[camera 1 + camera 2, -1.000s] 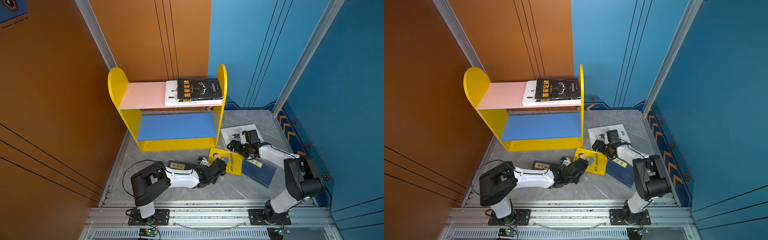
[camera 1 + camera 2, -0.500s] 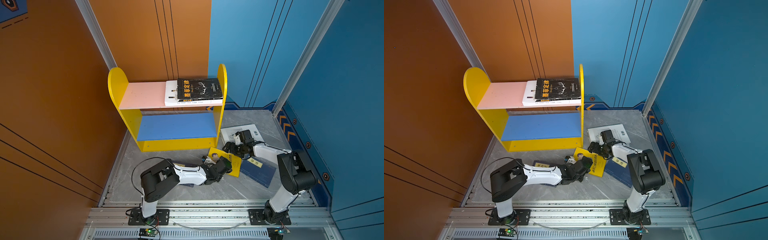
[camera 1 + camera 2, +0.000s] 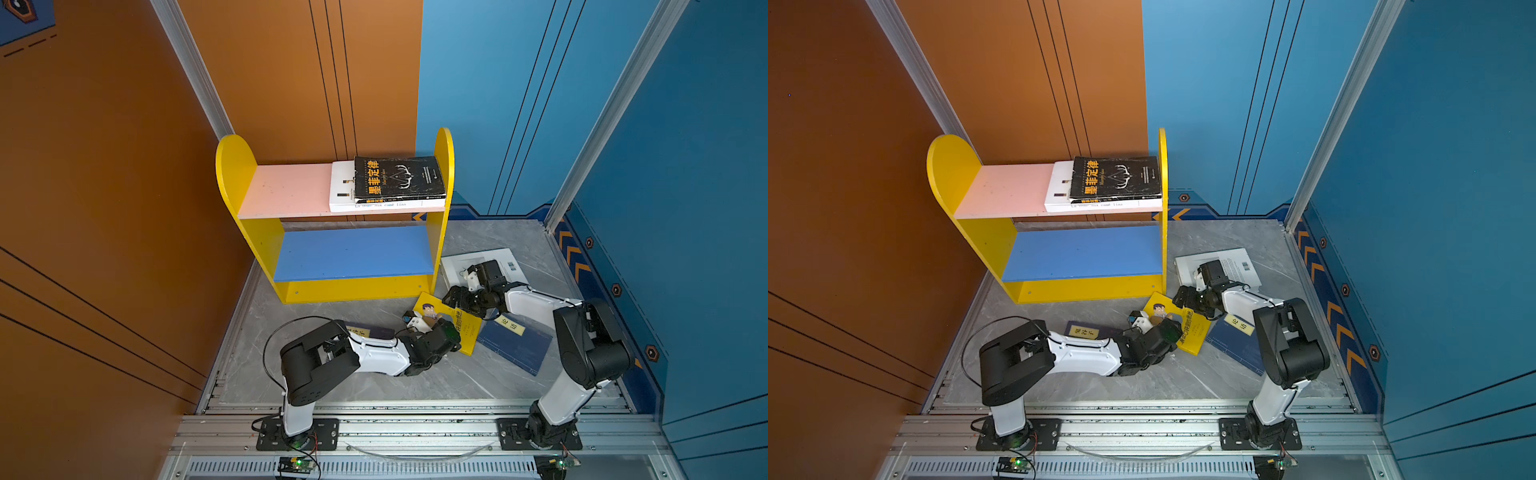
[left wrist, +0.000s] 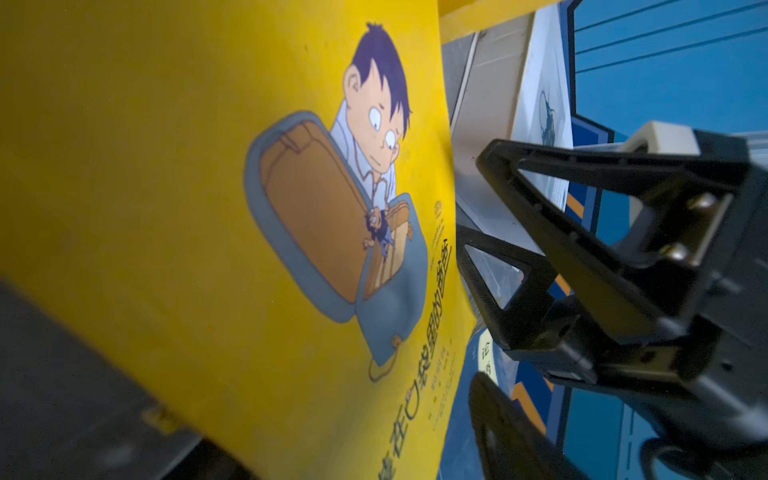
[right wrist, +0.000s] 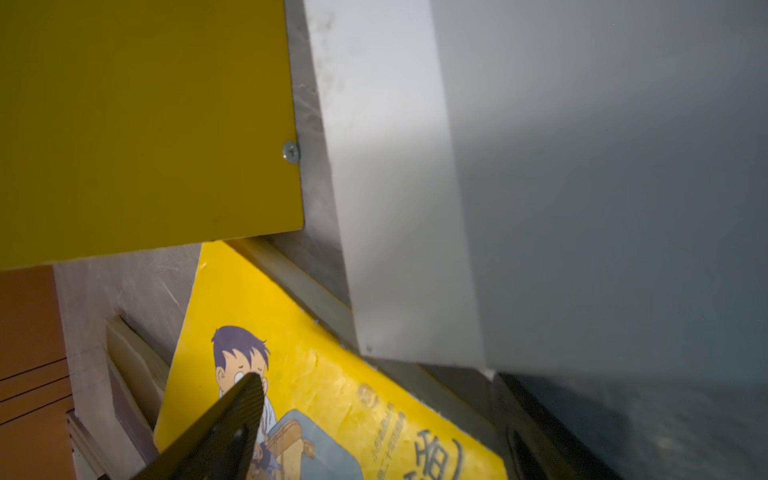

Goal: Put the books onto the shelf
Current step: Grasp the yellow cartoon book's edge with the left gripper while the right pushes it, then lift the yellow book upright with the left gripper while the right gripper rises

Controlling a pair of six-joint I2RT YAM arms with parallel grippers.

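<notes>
Shelf (image 3: 235,174), pink board (image 3: 286,189): black book (image 3: 399,178) atop white book (image 3: 341,187), apparently touching side panel (image 3: 444,145).

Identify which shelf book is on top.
The black book with orange characters: it lies flat on the white book, whose edge pokes out beneath it.

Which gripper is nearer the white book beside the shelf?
Right. The right gripper is just off the front corner of the white book; the left gripper is farther, over the yellow book.
</notes>
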